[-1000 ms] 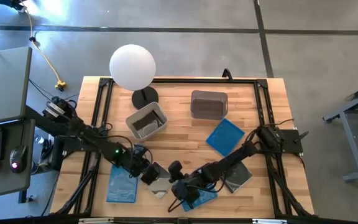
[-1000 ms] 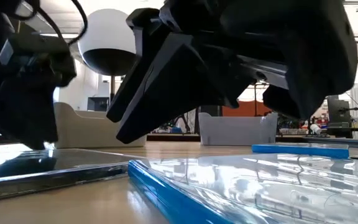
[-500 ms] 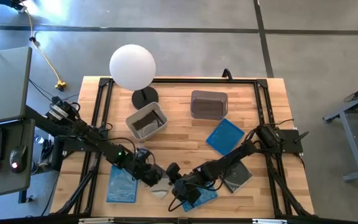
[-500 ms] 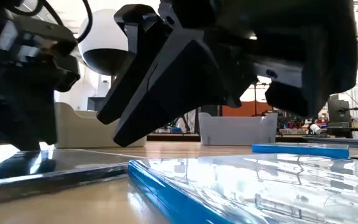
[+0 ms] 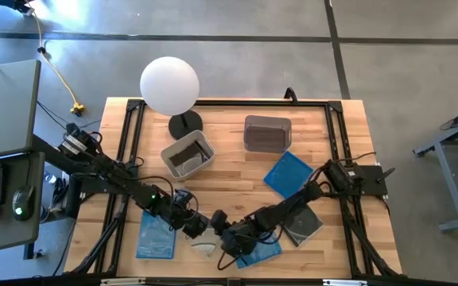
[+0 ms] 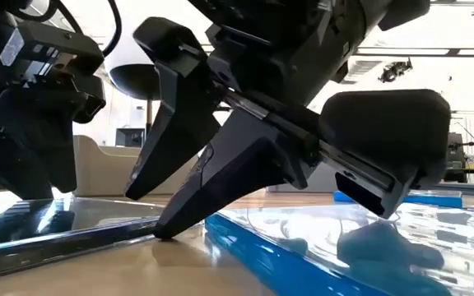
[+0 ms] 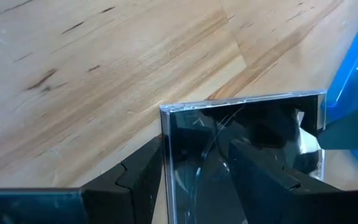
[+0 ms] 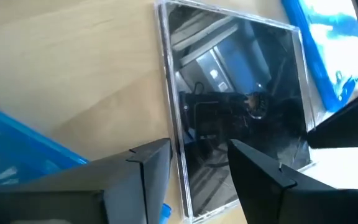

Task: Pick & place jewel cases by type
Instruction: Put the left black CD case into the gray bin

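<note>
Jewel cases lie scattered on the near half of the table (image 5: 237, 171), and the one that matters now is the clear case (image 5: 204, 248) flat near the front edge, between the two grippers. The left gripper (image 5: 193, 226) hovers just behind it, fingers partly open with nothing between them; its wrist view shows the case (image 7: 241, 155) straight ahead, one corner pointing away. The right gripper (image 5: 219, 230), also open and empty, sits just beside it, above the edge of a blue case (image 5: 259, 251); its wrist view looks down on the same clear case (image 8: 235, 124). Both jaws are about equally near. Room is tight: a second blue case (image 5: 156, 236) flanks the left, a third (image 5: 287, 174) and a dark case (image 5: 302, 225) lie to the right. Two tubs (image 5: 188, 154) (image 5: 267, 133) wait well behind, over open wood.
</note>
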Controlling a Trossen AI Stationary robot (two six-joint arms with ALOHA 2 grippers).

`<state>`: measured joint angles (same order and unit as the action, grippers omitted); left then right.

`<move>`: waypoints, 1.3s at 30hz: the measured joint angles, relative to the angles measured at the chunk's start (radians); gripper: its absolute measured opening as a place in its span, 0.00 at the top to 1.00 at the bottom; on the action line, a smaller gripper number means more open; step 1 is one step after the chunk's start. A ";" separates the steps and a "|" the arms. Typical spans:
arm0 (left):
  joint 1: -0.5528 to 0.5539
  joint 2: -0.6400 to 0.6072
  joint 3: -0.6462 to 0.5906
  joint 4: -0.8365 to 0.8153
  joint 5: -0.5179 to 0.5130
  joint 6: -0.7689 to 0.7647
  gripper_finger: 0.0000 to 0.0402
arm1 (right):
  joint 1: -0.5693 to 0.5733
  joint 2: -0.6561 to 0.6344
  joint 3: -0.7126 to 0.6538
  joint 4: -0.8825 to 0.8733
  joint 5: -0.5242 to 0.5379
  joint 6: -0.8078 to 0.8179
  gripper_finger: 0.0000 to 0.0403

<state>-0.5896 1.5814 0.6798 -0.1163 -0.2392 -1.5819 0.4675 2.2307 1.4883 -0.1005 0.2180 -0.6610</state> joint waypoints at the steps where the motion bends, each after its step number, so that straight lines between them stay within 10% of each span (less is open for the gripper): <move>1: 0.000 0.000 0.000 0.002 -0.001 -0.007 0.55 | -0.001 0.000 0.000 -0.001 -0.011 -0.012 0.61; 22: 0.000 -0.001 -0.005 0.079 -0.029 -0.047 0.55 | -0.006 -0.008 0.005 0.031 0.144 -0.224 0.61; 31: 0.000 0.001 -0.001 0.228 -0.028 -0.008 0.55 | 0.005 -0.048 0.011 -0.001 0.485 -0.190 0.61; 39: 0.022 -0.002 -0.001 0.161 -0.038 0.003 0.55 | 0.017 -0.054 0.010 -0.036 0.383 -0.174 0.61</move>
<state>-0.5673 1.5790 0.6790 0.0446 -0.2768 -1.5791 0.4848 2.1765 1.4979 -0.1370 0.6014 -0.8346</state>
